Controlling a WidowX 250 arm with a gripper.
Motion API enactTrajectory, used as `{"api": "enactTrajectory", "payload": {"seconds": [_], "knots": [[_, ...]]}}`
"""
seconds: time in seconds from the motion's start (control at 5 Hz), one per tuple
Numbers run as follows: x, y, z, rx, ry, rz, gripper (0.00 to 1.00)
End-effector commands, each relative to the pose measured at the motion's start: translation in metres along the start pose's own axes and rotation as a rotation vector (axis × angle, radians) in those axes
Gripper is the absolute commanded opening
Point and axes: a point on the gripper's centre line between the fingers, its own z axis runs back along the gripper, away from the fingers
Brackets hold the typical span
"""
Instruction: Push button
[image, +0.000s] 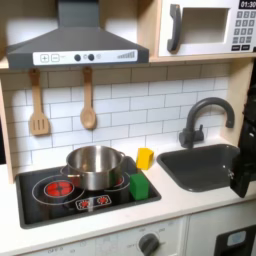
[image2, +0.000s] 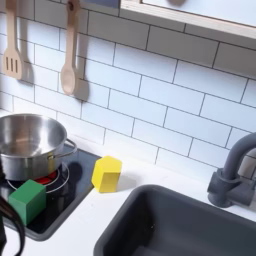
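Toy kitchen, tiled back wall.

The buttons are in the first exterior view, in two places. A pale control strip (image: 78, 57) runs along the lower front edge of the range hood (image: 75, 28). Its long axis is horizontal, its dark buttons sit in a row, and it faces out from the wall. A keypad (image: 244, 28) sits at the right end of the microwave (image: 205, 28), top right. It is taller than wide, long axis vertical, and also faces forward. Single buttons are small but can be told apart.

The gripper (image: 244, 172) is a dark shape cut by the first exterior view's right edge, over the right end of the sink (image: 200, 172), well below the keypad and well apart from the hood strip. I cannot tell whether its jaws are spread or closed.

A steel pot (image: 93, 165) stands upright on the stovetop (image: 40, 205). A green block (image: 139, 186) rests at the stovetop's front right corner, and a yellow block (image: 145, 157) lies on the counter between stovetop and sink. A dark faucet (image: 200, 118) rises behind the sink. A wooden spatula (image: 38, 105) and a wooden spoon (image: 88, 100) hang on the wall under the hood. A round knob (image: 150, 243) is set in the cabinet front.
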Motion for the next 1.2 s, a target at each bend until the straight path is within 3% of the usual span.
{"api": "enactTrajectory", "payload": {"seconds": [0.0, 0.4, 0.8, 1.0], "knots": [[0.000, 0.000, 0.000, 0.000, 0.000, 0.000, 1.00], [0.022, 0.014, -0.008, 0.011, 0.000, 0.057, 1.00], [0.050, 0.035, -0.007, 0.035, -0.034, 0.114, 1.00], [0.062, 0.043, -0.006, 0.030, -0.067, 0.141, 0.00]]}}
